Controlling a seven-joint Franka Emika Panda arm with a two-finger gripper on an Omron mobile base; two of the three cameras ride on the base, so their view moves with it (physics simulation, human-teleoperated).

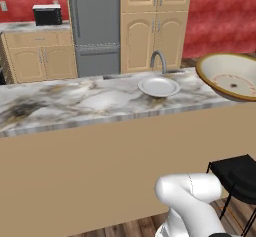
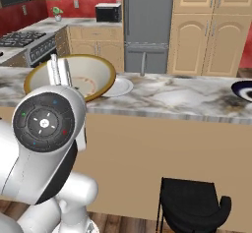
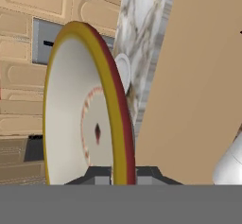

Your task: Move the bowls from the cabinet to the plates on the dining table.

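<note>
Above the marble dining table point(image 1: 60, 106) edge | gripper point(image 3: 124, 175) pinching the cream bowl point(image 1: 231, 76) by its rim, held aloft | white plate point(image 1: 159, 86) on the top, just beside

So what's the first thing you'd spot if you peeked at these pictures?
Probably the big cream bowl with its tan rim, pinched by the gripper in the air beside the marble dining table. Next, the white plate on that table near the bowl, and the black stool below.
</note>
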